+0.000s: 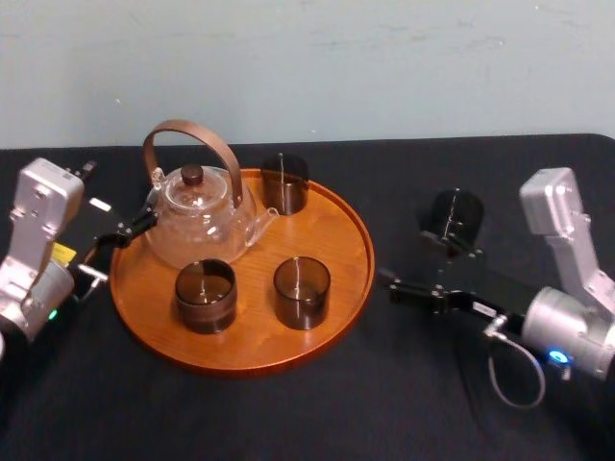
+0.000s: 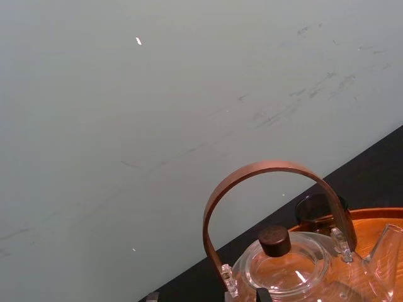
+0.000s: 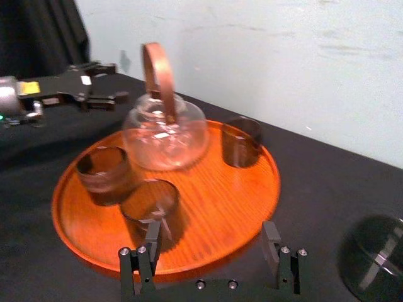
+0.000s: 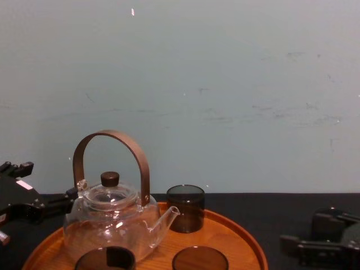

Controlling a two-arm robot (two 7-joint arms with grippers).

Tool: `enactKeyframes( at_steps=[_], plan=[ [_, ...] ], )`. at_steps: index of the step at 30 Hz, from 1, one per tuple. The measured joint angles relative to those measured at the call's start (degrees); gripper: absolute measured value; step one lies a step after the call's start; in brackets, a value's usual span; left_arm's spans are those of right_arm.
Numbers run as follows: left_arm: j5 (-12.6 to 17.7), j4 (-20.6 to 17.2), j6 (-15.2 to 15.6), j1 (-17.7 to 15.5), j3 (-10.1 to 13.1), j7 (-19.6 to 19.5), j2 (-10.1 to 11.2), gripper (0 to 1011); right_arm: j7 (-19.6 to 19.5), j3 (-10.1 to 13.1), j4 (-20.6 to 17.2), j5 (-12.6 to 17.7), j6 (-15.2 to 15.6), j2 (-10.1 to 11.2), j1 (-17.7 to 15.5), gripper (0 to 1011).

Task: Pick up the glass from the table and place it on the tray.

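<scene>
So my right gripper (image 3: 211,242) is wide open with nothing in it, jaws spread and hanging low over the table (image 1: 288,413), just off the right rim of the tray (image 1: 360,279). The fingers point toward the tray, so I'm not lined up on anything yet.

The glass (image 1: 453,217) I actually need is on the table, near my gripper but on the far side of it from the tray, a bit further back toward the wall. It's apart from the fingers, no contact. It's smoky dark glass on a matte black cloth, so honestly I can't say for sure whether it stands upright or leans. I'd want that sorted before closing on it.

The tray is already busy. A clear glass teapot (image 1: 197,216) with a brown bentwood handle takes the back left, and three matching smoky glasses sit around it: one at the back (image 1: 284,182) and two up front (image 1: 205,295) (image 1: 302,292). The bare wood on the right side looks like the natural landing spot, and it's the side closest to me, which is probably why this arm gets the job.

My left gripper (image 1: 130,229) sits at the tray's left edge beside the teapot, well out of the way.
</scene>
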Motion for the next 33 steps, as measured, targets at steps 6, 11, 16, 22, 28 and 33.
enactKeyframes(
  at_steps=[6, 11, 16, 22, 28, 33],
  plan=[
    [0.0, 0.0, 0.0, 0.0, 0.0, 0.0, 0.0, 1001, -0.2, 2.0, 1.1, 1.3, -0.4, 0.9, -1.3, 1002],
    [0.0, 0.0, 0.0, 0.0, 0.0, 0.0, 0.0, 1001, -0.8, 3.9, 2.7, 2.5, -0.9, 1.3, -2.0, 1002],
    [0.0, 0.0, 0.0, 0.0, 0.0, 0.0, 0.0, 1001, -1.6, 5.5, 4.6, 3.1, -1.1, 1.2, -1.9, 1002],
    [0.0, 0.0, 0.0, 0.0, 0.0, 0.0, 0.0, 1001, -2.5, 7.1, 7.9, 3.3, -1.3, 0.8, -0.2, 1002],
    [0.0, 0.0, 0.0, 0.0, 0.0, 0.0, 0.0, 1002, -2.9, 8.0, 11.7, 2.9, -1.5, 0.0, 2.1, 1002],
    [0.0, 0.0, 0.0, 0.0, 0.0, 0.0, 0.0, 1001, -2.9, 8.1, 14.0, 2.5, -1.5, -0.7, 3.8, 1002]
  ],
)
